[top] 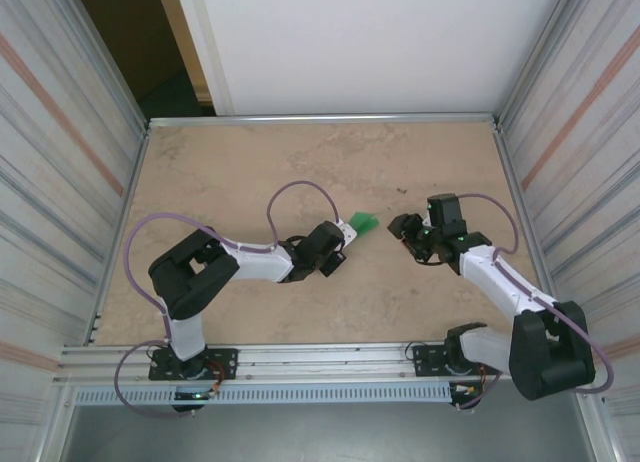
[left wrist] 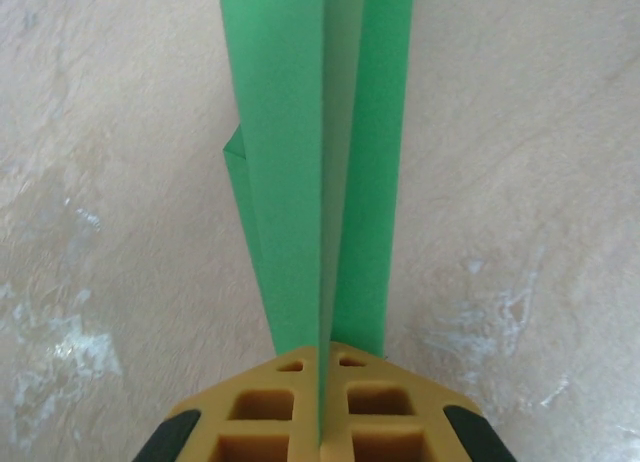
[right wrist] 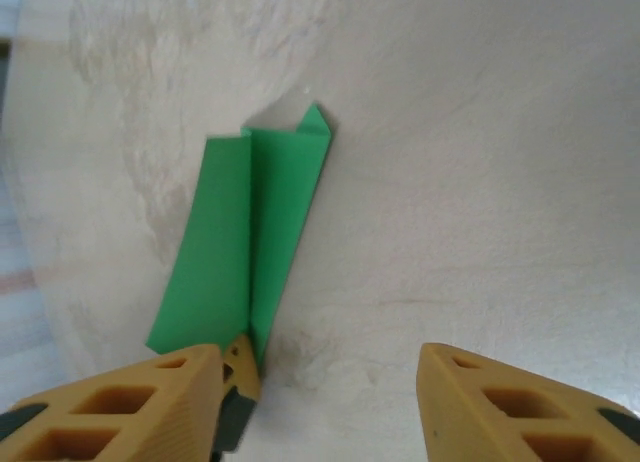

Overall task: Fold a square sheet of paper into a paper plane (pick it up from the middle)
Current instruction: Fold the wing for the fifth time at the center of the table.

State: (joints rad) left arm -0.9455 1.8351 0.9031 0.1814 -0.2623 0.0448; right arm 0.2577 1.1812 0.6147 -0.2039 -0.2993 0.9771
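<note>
my left claw (left wrist: 320, 367) is pressed together on one end of the paper plane (left wrist: 310, 182), which sticks out over the middle of the table (left wrist: 530, 182); my right claw (right wrist: 325, 367) is spread just beside it.

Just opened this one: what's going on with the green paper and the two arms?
The left tool is shut on one end of a narrow, folded bright green paper plane, which points away from it over the beige marbled table. The plane's centre crease and layered folds are already in place. The right tool is open and faces the plane from the other side. In the top view it is clear of the paper and holds nothing.
</note>
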